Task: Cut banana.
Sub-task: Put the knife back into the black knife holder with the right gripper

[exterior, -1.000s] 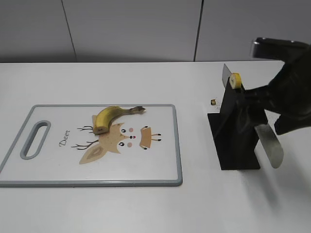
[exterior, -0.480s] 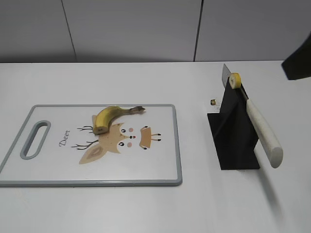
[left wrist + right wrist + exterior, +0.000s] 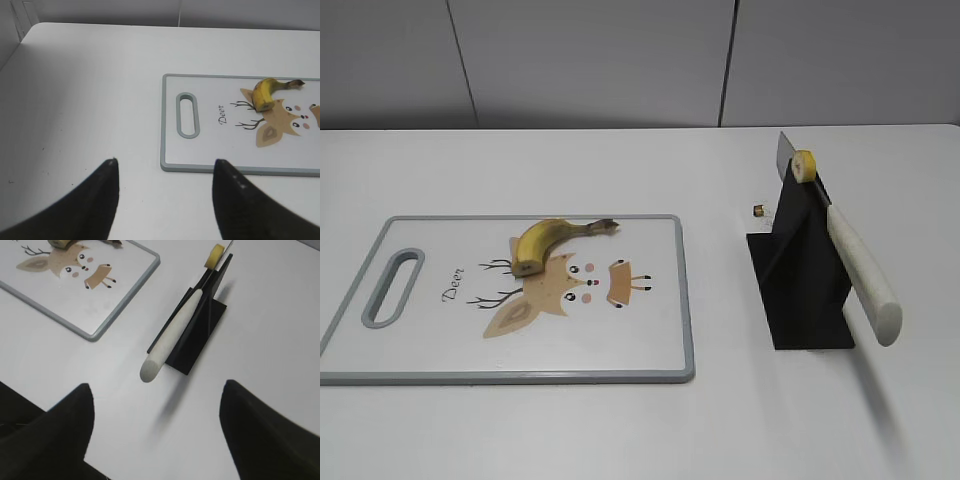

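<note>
A yellow banana (image 3: pixel 545 243) with its near end cut off lies on the white cutting board (image 3: pixel 650 355) with a deer drawing; it also shows in the left wrist view (image 3: pixel 266 91). A knife with a cream handle (image 3: pixel 863 277) rests in a black stand (image 3: pixel 803 275), and a banana slice (image 3: pixel 805 164) sticks to its blade. The right wrist view shows the handle (image 3: pixel 172 334) and the slice (image 3: pixel 216 255). My left gripper (image 3: pixel 165 162) is open over bare table left of the board. My right gripper (image 3: pixel 157 385) is open, above the table near the handle's end. Neither gripper shows in the exterior view.
A small brown banana bit (image 3: pixel 759 210) lies on the white table behind the stand. The board's handle slot (image 3: pixel 187 114) is at its left end. A grey wall runs along the back of the table.
My right gripper let go of the knife handle and drew back up and right, out of the exterior view. The knife stays in the stand.
</note>
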`<state>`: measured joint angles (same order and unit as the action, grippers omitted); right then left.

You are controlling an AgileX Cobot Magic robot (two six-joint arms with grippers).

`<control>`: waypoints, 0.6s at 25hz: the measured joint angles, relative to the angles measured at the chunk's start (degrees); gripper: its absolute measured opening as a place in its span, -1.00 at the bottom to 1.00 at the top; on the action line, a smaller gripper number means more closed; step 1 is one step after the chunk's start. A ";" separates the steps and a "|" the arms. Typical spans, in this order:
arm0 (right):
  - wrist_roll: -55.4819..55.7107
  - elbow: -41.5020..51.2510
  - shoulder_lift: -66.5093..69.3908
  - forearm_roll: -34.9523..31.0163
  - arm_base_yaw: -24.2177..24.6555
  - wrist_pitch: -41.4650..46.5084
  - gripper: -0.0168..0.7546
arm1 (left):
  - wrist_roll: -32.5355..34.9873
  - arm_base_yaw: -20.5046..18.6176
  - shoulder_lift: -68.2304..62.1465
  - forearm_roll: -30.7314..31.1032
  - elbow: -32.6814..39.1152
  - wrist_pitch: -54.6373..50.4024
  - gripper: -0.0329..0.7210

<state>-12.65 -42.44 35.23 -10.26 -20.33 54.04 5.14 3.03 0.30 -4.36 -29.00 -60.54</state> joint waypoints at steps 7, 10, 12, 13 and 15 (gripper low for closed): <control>-0.40 10.96 -11.99 0.11 0.00 -1.02 0.58 | 0.00 0.00 0.00 0.00 0.00 0.00 0.61; -0.40 14.74 -16.36 0.14 0.00 -1.28 0.58 | 0.00 0.00 0.00 0.00 0.00 0.00 0.61; -0.40 16.68 -18.95 0.14 0.00 -1.23 0.58 | 0.00 0.00 0.00 0.00 0.00 0.00 0.61; -0.40 17.26 -20.21 0.14 0.00 -0.95 0.58 | 0.00 0.00 0.00 0.00 0.00 0.02 0.61; -0.40 17.55 -22.56 0.14 0.00 -0.62 0.58 | 0.00 0.00 0.00 0.00 0.00 0.02 0.60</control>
<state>-13.05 -24.88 12.67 -10.12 -20.33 53.42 5.14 3.03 0.30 -4.36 -29.00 -60.52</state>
